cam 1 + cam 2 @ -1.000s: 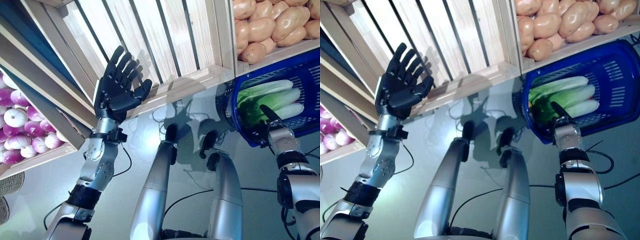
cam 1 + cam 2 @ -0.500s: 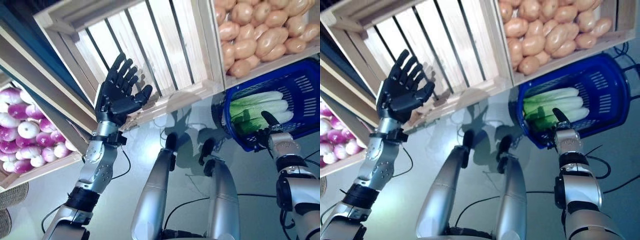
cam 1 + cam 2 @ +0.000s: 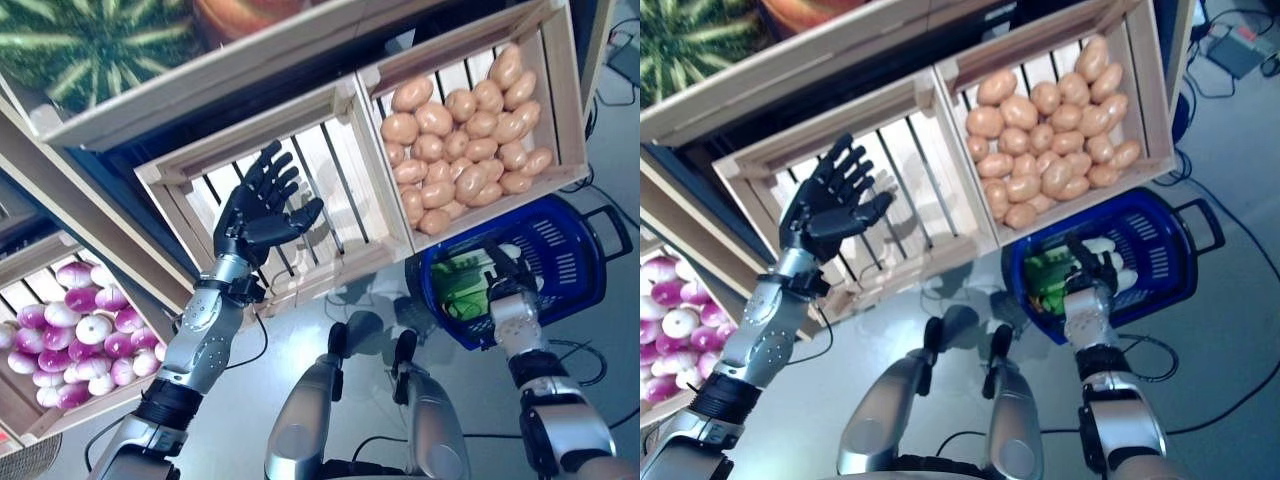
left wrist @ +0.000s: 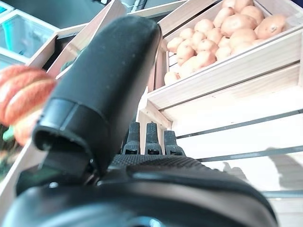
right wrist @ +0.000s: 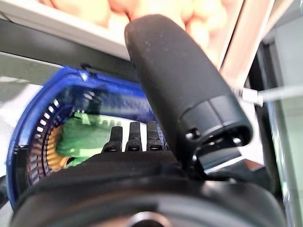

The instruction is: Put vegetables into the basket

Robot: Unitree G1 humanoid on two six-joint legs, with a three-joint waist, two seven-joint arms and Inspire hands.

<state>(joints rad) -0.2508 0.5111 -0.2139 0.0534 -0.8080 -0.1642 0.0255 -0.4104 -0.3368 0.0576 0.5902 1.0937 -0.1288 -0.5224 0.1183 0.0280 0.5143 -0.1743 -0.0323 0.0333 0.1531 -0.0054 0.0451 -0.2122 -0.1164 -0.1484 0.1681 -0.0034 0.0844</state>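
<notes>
Fingers of the dark right hand (image 3: pixel 1089 272) extend straight over the blue plastic basket (image 3: pixel 1185 262) on the grey floor, where green-and-white leafy vegetables (image 3: pixel 1052 274) lie. Dark left hand (image 3: pixel 259 211) spreads open, empty, before the slatted wooden crate (image 3: pixel 330 190), beside the crate of brown potatoes (image 3: pixel 460 130)

My left arm is raised, forearm angled up, wrist straight. Left hand (image 3: pixel 262 208) spread wide, fingers straight and fanned, thumb out to the side, palm empty. My right arm reaches forward and lower, forearm nearly upright in the eye views. Right hand (image 3: pixel 1092 270) is extended, fingers straight in its wrist view, thumb standing off from them, nothing grasped.
</notes>
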